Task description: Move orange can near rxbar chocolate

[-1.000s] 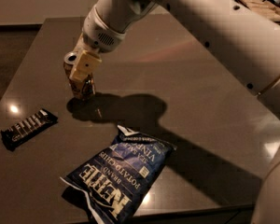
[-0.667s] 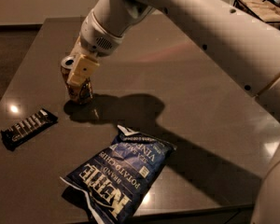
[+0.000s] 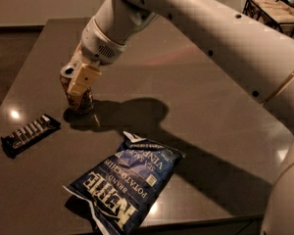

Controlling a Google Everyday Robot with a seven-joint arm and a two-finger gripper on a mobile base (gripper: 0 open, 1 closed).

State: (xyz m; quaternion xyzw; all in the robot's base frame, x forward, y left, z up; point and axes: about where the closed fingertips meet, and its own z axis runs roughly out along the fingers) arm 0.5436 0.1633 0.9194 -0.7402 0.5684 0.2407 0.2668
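Note:
The orange can (image 3: 81, 101) stands upright on the dark table (image 3: 186, 92), left of centre, with its silver rim showing at the top left. My gripper (image 3: 78, 84) comes down from the upper right and is opening to let go of the can, with a tan finger (image 3: 84, 79) across its front. The can's base is on or just above the tabletop; I cannot tell which. The rxbar chocolate (image 3: 30, 134), a flat black wrapper with pale block letters, lies on the table a short way to the lower left of the can, apart from it.
A crinkled dark-blue chip bag (image 3: 123, 184) lies near the table's front edge, to the lower right of the can. A wire basket (image 3: 274, 11) stands at the back right. My white arm spans the upper right of the view.
My gripper and the orange can have shifted a little to the left and down, toward the rxbar chocolate. The bar and the chip bag have not moved.

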